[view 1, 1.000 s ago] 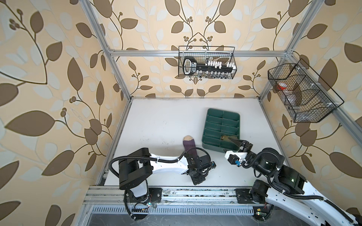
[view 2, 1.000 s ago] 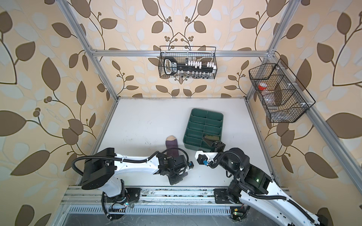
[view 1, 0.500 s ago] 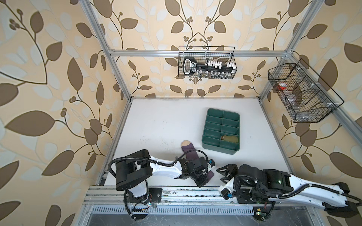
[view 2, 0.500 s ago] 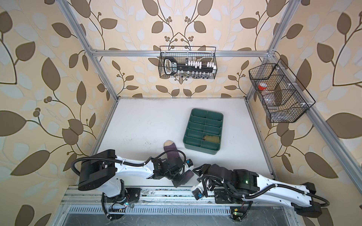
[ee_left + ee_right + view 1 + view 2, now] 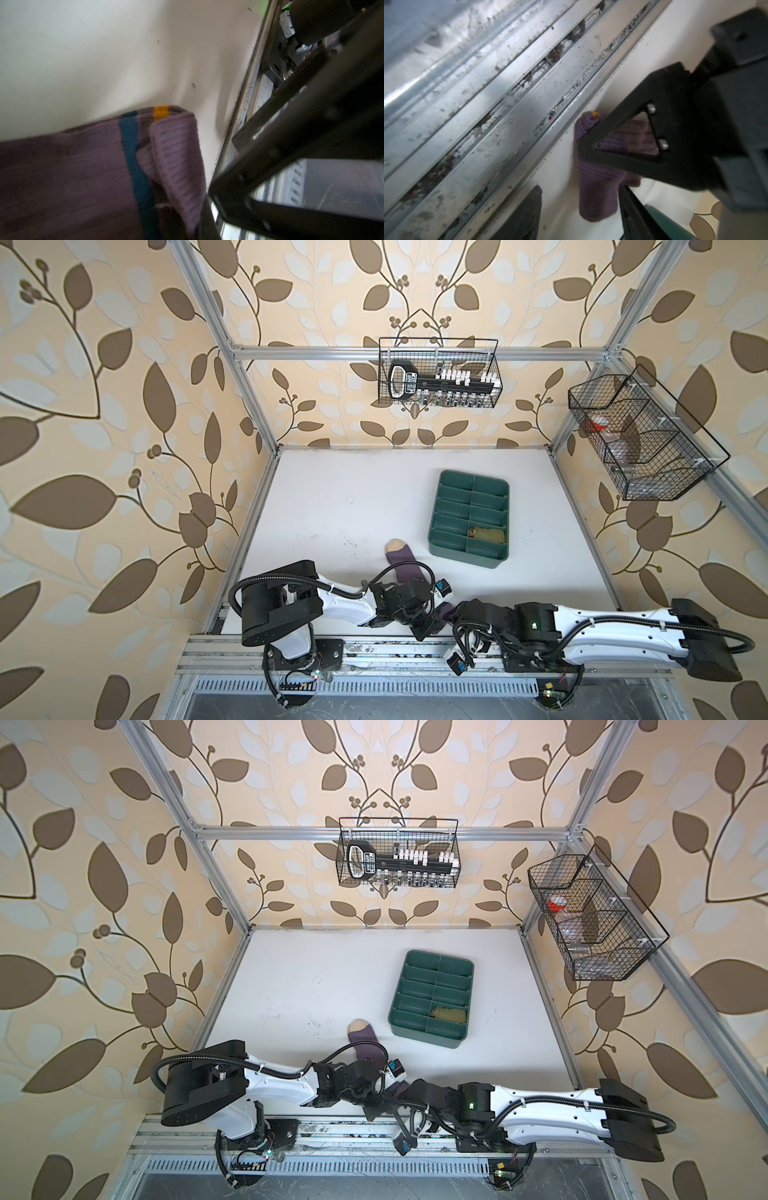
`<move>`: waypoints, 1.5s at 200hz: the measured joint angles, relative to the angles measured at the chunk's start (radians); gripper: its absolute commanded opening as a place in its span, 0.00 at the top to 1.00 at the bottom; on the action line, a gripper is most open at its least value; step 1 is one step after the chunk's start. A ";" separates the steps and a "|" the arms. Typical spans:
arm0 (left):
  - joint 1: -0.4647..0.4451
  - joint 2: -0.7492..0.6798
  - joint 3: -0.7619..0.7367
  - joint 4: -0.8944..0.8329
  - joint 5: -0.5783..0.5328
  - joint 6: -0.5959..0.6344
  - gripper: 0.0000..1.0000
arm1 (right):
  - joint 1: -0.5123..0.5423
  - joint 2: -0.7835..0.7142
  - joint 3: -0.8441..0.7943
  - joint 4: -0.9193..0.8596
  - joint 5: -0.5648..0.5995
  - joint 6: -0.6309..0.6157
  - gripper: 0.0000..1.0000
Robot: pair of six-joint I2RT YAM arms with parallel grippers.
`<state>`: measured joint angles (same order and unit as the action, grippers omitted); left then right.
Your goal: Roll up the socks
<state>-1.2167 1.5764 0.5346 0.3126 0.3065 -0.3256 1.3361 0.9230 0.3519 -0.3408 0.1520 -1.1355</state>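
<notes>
In both top views I see the purple sock (image 5: 405,563) stretched on the white worktop (image 5: 332,497) toward its front edge, olive sock (image 5: 487,534) rolled inside the green tray (image 5: 465,559), left wrist view, left end effector (image 5: 205,212) clenched on the folded striped cuff, right wrist view, right end effector (image 5: 580,188) released, fingers astride the cuff

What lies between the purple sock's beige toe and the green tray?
Only bare white table separates the purple sock from the green tray, in both top views.

The ribbed purple sock (image 5: 403,562) with a beige toe is lying along the white worktop (image 5: 353,497) toward its near edge, cuff folded over. The rolled olive-green sock (image 5: 487,534) is resting in a right-hand compartment of the dark green tray (image 5: 465,558).
</notes>
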 measured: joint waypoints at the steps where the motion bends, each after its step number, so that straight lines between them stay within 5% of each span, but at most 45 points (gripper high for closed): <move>1: 0.000 0.000 0.000 0.000 0.000 0.000 1.00 | 0.000 0.003 -0.001 0.003 0.000 -0.001 0.39; 89: 0.001 0.016 -0.001 0.029 0.024 0.003 1.00 | -0.080 0.164 -0.003 0.191 -0.015 -0.029 0.48; 153: 0.006 0.011 -0.001 0.023 0.029 0.014 1.00 | -0.119 0.219 -0.006 0.215 -0.042 -0.042 0.90; 191: 0.004 -0.051 -0.006 -0.051 -0.007 0.048 0.56 | -0.124 0.252 0.003 0.248 -0.049 -0.035 0.99; 216: -0.005 -0.144 -0.020 -0.146 -0.103 0.077 0.40 | -0.138 0.285 0.029 0.241 -0.069 -0.016 1.00; 243: -0.007 -0.339 -0.030 -0.253 -0.282 0.109 0.37 | -0.160 0.313 0.069 0.199 -0.110 0.024 1.00; 300: -0.006 -1.120 -0.028 -0.372 -0.839 0.217 0.21 | -0.208 0.485 0.296 -0.044 -0.262 0.190 1.00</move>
<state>-1.2232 0.4561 0.5068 -0.0589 -0.5323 -0.1089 1.1282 1.4078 0.6476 -0.3847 -0.1104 -0.9451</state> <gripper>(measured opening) 0.774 0.085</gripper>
